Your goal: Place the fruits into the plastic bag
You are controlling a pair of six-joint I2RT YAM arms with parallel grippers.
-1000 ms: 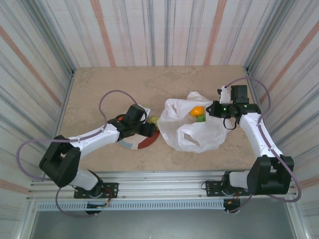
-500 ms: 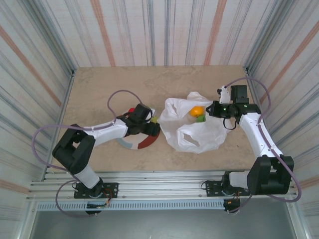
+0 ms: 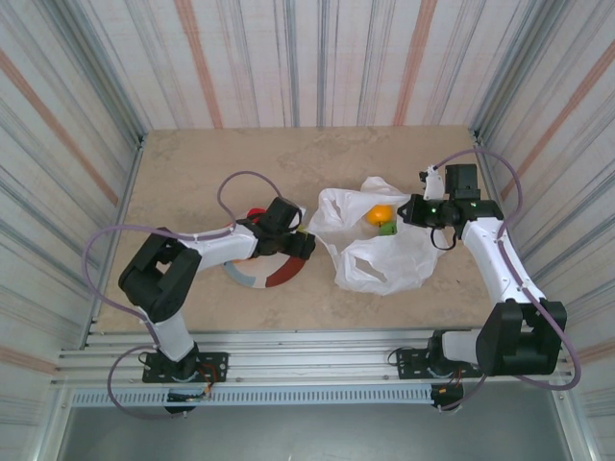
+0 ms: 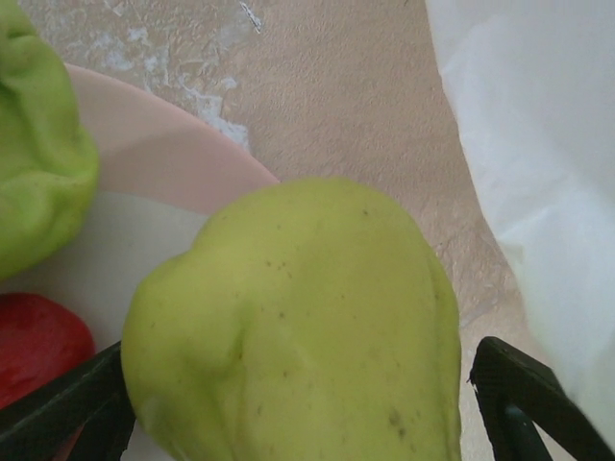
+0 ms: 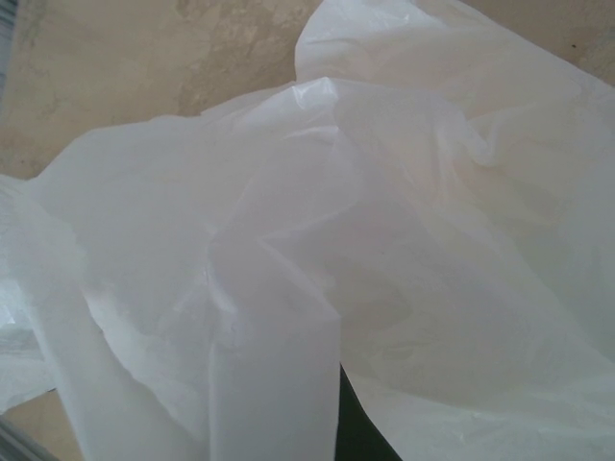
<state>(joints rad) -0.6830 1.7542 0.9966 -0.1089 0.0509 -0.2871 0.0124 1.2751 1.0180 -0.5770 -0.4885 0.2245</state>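
Fruit by fruit seems to be the plan. The left gripper [image 3: 301, 246] hangs low over the bag-side rim of the plate [image 3: 252, 279]. Its jaws are spread wide on either side of a yellow-green fruit [image 4: 298, 327], with a sliver of table showing at the right-hand finger, so nothing is pinched yet. A paler green fruit [image 4: 38, 144] and a red fruit [image 4: 34, 346] wait on the plate beside it. The right gripper [image 3: 405, 213] is clamped together on the far edge of the plastic bag [image 3: 380, 264], I'd judge to hold its mouth up and open toward the plate. An orange fruit [image 3: 381, 213] and a small green fruit [image 3: 387, 229] already lie inside.
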